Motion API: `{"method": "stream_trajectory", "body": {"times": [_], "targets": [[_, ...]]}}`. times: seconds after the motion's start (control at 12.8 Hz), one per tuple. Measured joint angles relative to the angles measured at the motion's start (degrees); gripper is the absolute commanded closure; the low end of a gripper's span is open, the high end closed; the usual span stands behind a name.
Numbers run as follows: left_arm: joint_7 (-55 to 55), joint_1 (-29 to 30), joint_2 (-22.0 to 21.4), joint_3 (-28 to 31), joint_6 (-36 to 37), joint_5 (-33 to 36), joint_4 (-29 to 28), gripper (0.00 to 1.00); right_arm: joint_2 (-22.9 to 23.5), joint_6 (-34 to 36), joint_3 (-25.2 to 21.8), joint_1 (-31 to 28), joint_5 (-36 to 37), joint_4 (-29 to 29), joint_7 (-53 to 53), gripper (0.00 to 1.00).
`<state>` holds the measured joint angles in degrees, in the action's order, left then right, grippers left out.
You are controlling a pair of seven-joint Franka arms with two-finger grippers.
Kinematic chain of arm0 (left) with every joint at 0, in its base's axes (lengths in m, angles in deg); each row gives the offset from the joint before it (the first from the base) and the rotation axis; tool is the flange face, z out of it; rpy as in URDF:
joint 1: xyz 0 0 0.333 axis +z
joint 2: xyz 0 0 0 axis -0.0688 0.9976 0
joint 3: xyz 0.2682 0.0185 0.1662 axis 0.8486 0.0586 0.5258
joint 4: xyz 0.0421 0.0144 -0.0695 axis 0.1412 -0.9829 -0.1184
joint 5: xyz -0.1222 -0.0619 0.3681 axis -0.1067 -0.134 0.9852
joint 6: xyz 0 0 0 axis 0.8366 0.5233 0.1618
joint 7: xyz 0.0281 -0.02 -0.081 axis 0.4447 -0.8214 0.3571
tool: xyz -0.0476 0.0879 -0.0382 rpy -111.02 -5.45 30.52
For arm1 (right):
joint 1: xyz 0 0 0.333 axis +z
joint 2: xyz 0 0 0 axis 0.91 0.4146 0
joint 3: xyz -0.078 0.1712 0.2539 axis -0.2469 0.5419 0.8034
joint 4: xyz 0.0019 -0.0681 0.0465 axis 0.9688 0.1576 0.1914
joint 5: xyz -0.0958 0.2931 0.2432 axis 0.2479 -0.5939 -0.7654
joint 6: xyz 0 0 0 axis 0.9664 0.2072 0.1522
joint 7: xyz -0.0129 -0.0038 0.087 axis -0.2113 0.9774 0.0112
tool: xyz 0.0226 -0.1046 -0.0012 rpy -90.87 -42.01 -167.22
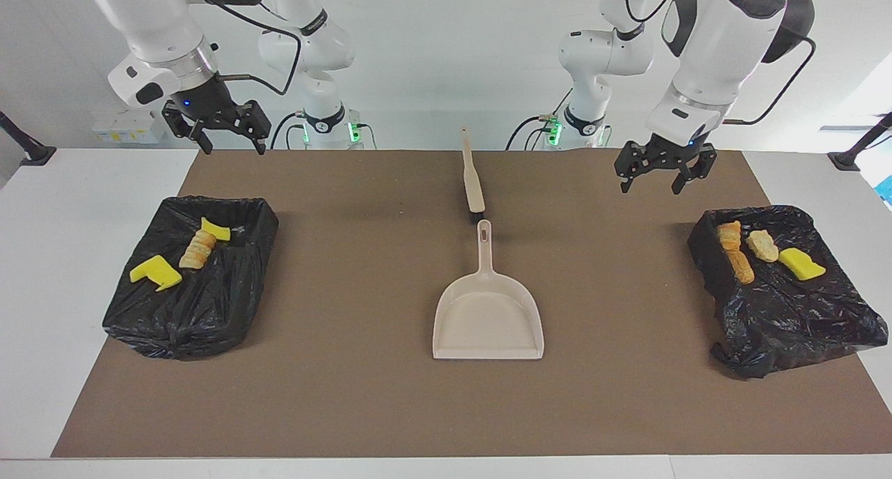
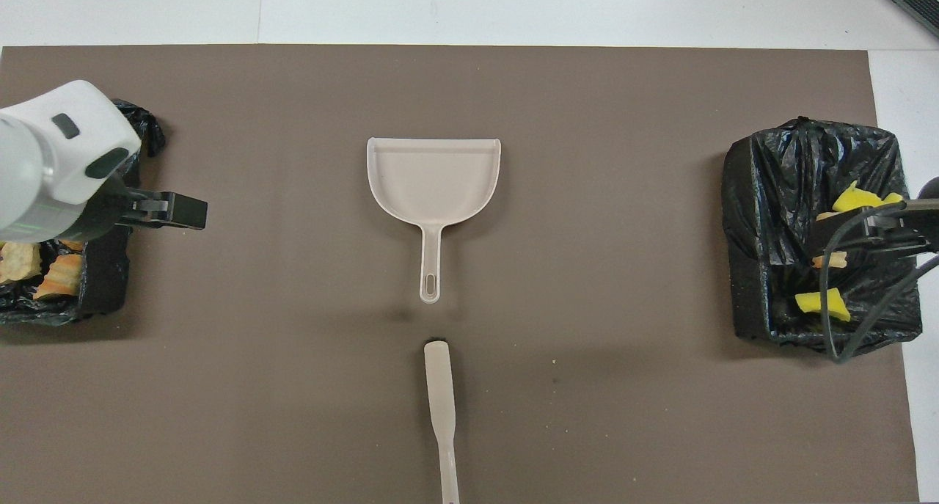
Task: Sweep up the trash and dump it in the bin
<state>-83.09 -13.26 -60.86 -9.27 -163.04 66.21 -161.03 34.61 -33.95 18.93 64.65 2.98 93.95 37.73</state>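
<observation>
Facing view shows the trash already sitting in the two black-lined bins: at the left of the frame a bin (image 1: 188,284) holds two yellow foam chunks (image 1: 155,270) and a tan bread-like lump (image 1: 197,249), and at the right of the frame the other bin (image 1: 787,305) holds orange and tan lumps (image 1: 735,252) and one more yellow piece (image 1: 801,263). From where I stand those scraps look light and soft, easy to crush or flick, so I'd push them low with the brush (image 1: 472,176) rather than pinch them. The dustpan (image 1: 488,318) lies flat at the middle of the frame, looking empty; stiff thin plastic, probably best taken by its slim handle. The left gripper (image 1: 660,166) hangs in the air at upper right with its jaws spread wide, holding nothing; the right gripper (image 1: 217,129) waits at upper left, likewise wide open and empty.
</observation>
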Motion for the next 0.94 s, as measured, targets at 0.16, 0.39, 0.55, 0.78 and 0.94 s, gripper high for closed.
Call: {"method": "stream_trajectory", "body": {"times": [0.16, 0.39, 0.55, 0.78, 0.94], "targets": [[-2.72, 1.73, -0.15, 0.89, 3.19, 0.00, 3.21, 0.00, 0.00, 0.00, 0.00, 0.00, 0.00, 0.00, 0.00, 0.00], [-3.33, 4.21, -0.10, 1.14, 4.11, 0.00, 5.31, 0.00, 0.00, 0.00, 0.00, 0.00, 0.00, 0.00, 0.00, 0.00], [-3.38, 4.91, 0.11, 1.39, 4.13, 0.00, 6.39, 0.00, 0.00, 0.00, 0.00, 0.00, 0.00, 0.00, 0.00, 0.00], [-4.80, 5.54, 0.10, 1.49, 5.40, 0.00, 7.11, 0.00, 0.00, 0.00, 0.00, 0.00, 0.00, 0.00, 0.00, 0.00], [-6.26, 6.05, -0.02, 1.78, 7.84, 0.00, 7.10, 0.00, 0.00, 0.00, 0.00, 0.00, 0.00, 0.00, 0.00, 0.00]]}}
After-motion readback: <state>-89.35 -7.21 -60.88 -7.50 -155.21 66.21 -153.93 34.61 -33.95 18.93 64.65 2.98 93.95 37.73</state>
